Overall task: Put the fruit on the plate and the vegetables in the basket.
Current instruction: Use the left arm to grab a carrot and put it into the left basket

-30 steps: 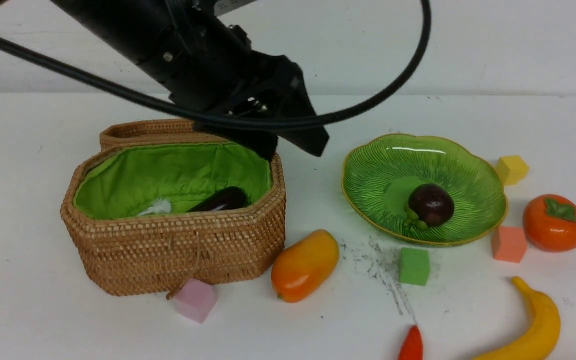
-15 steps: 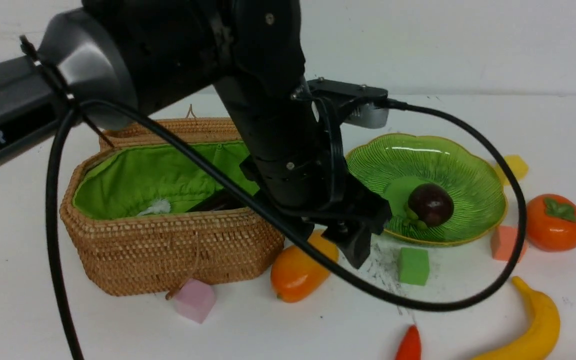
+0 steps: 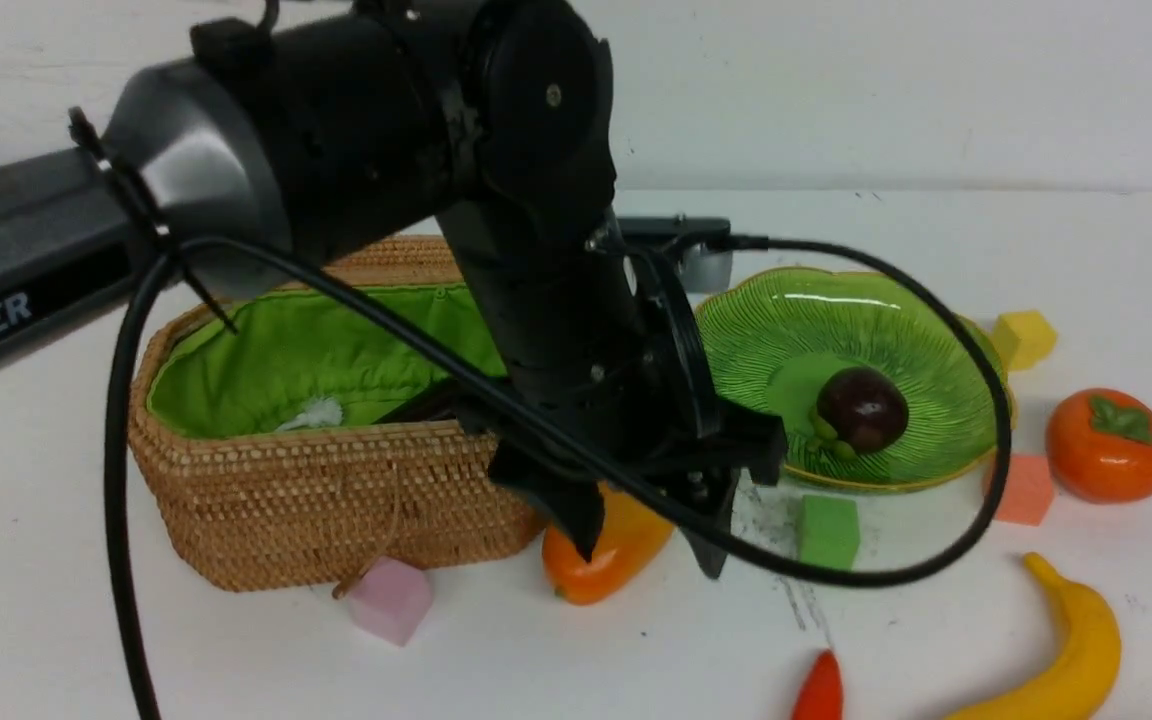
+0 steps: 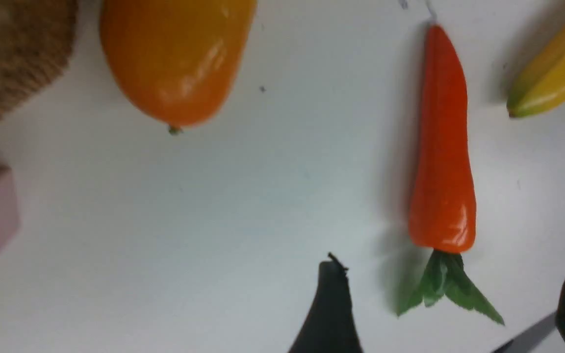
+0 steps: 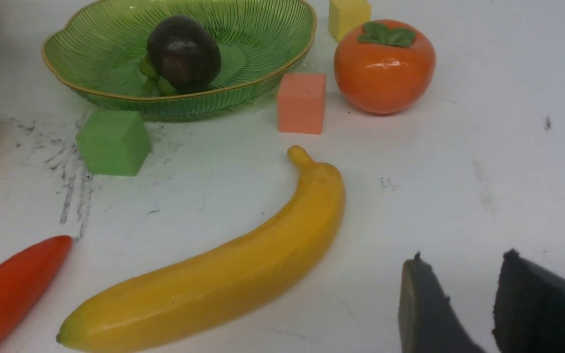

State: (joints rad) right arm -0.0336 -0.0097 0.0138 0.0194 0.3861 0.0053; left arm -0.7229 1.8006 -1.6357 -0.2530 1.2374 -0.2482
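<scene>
Sorted: dark purple mangosteen (image 3: 861, 408) on the scalloped green plate (image 3: 896, 310), dark purple eggplant (image 3: 421, 405) inside the green-lined wicker basket (image 3: 316, 510). Waiting on the white surface (image 3: 136, 640): orange-yellow mango (image 3: 621, 555), yellow banana (image 3: 1066, 650), orange persimmon (image 3: 1108, 445), red-orange carrot (image 4: 442, 157). Left jaws wide open, empty, near the mango; right jaws slightly apart, empty.

To your left the basket (image 3: 336, 510) is sitting with the eggplant (image 3: 431, 403) lying in it. To its right the plate (image 3: 916, 330) is holding the mangosteen (image 3: 861, 408). The mango (image 3: 616, 560) is lying just before the basket's right corner. The persimmon (image 3: 1108, 445) is sitting right of the plate, with the banana (image 3: 1066, 650) lying before it and the carrot (image 3: 821, 690) lying left of the banana.
</scene>
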